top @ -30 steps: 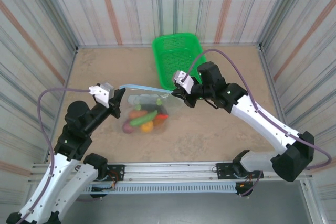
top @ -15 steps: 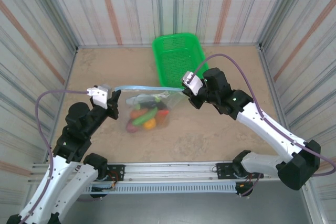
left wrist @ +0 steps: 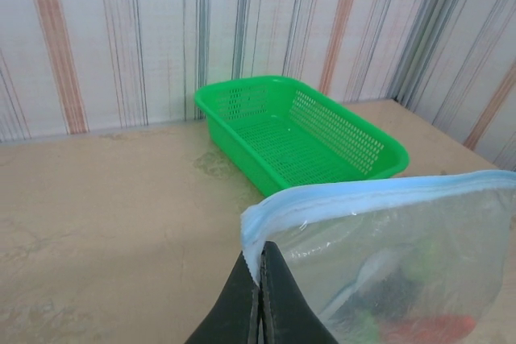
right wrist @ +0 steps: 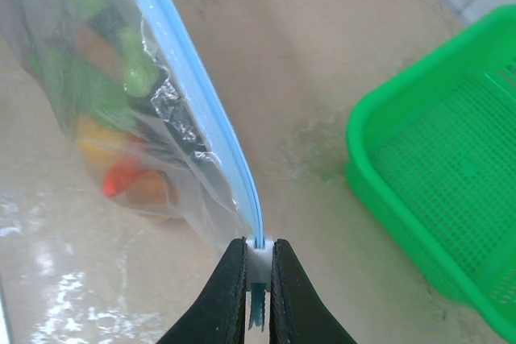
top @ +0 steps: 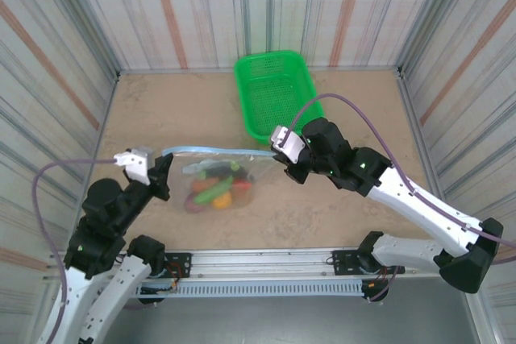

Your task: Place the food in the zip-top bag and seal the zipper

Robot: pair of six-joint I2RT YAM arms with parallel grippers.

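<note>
The zip-top bag (top: 216,184) hangs stretched between both arms above the table, its blue zipper (top: 205,151) strip pulled taut along the top. The food (top: 211,192) sits inside it: orange, green, red and dark pieces. My left gripper (top: 159,173) is shut on the bag's left corner (left wrist: 256,249). My right gripper (top: 278,157) is shut on the white slider (right wrist: 258,258) at the zipper's right end, the blue strip (right wrist: 211,122) running away from its jaws. Through the bag (right wrist: 105,94) the food shows blurred.
The green mesh basket (top: 274,90) stands at the back centre, just behind my right gripper, and appears as the basket (left wrist: 298,134) and the basket (right wrist: 439,175) in both wrist views. Striped walls enclose the tan table (top: 339,199).
Both arms have carried the bag left and toward the near edge. The left gripper has drawn left and toward the near edge, and the zipper strip now stretches longer between the two grippers.
</note>
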